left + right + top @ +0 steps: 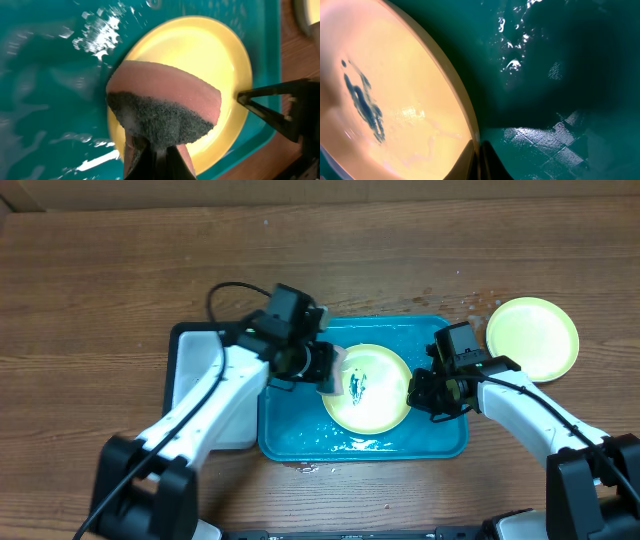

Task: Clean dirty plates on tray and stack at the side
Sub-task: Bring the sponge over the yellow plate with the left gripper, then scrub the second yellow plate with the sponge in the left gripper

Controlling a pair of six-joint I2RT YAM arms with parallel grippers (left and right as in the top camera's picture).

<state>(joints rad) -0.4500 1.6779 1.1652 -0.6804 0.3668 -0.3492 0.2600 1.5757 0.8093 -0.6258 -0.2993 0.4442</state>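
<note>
Left claw [156,152]: clenched on a sponge [165,107], pink foam with a dark scrub face, scrub face toward the wrist camera. The sponge sits over the left edge of the plate [380,405]. Whether it presses on the plate or hovers just above it, can't tell.

Right claw [479,152]: clenched, pinching the plate at its right rim. From the left wrist its black fingertip meets the rim edge.

Plate: yellow-green rim, pale centre, lying flat in the tray [290,435], about the middle and slightly toward the right. Dark teal smear [365,102] on the centre, a streak with a small dot beside it, just right of the sponge in the overhead view.

Tray: teal, rounded corners, raised rim, wet, with glare patches and water film on the floor around the plate.

Second plate [532,338]: yellow-green, on the table [100,280] just beyond the tray's right far corner, apart from the tray, no smear visible on it.

White tray [195,365]: black rim, touching or just beside the teal tray's left side, partly hidden under the left arm.

Table: wood grain, a few droplets near the second plate and a small wet spot at the tray's near edge.
</note>
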